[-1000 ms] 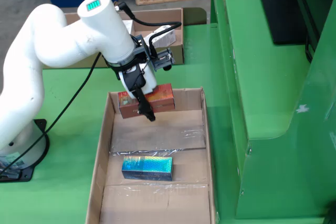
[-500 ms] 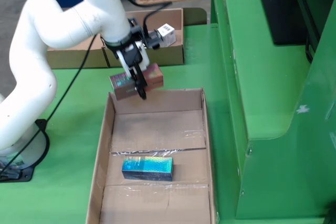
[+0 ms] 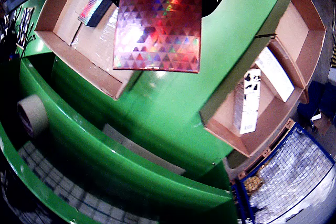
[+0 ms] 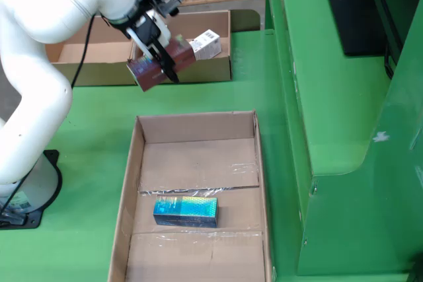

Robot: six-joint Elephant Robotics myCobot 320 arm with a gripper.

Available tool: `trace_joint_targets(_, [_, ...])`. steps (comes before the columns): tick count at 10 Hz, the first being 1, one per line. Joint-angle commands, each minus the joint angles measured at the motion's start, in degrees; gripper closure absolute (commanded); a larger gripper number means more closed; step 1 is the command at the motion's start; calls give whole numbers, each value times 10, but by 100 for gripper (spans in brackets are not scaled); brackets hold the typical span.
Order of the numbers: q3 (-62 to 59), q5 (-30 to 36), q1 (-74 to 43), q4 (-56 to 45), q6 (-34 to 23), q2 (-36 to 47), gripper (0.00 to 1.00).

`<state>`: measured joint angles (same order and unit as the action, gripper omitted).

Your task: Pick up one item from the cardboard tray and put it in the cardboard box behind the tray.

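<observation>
Claw [image 4: 160,65] clamped on a shiny red box [image 4: 160,64], held tilted in the air above the green table [image 4: 86,137], between the tray [image 4: 198,163] and the cardboard box [image 4: 99,64] behind. Blue box [image 4: 186,211] lying in the tray.

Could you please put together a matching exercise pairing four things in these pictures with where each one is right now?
Things:
1. red box
2. blue box
3. white box
4. tape roll

Places:
A. lying in the tray
B. held in the claw, in the air
C. on the green ledge, in the claw view
D. inside the back carton

Pairs: 1-B, 2-A, 3-D, 4-C
</observation>
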<state>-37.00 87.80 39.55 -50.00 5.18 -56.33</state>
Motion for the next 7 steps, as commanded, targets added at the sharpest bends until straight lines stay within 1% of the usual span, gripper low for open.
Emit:
trace_joint_targets(1, [-106, -17, 81, -38, 15, 53, 100])
trace_joint_targets(2, [-126, -32, 139, -74, 31, 73, 100])
trace_joint_targets(3, [-126, -32, 139, -74, 31, 73, 100])
trace_joint_targets(7, [-191, -55, 268, -160, 55, 79, 100])
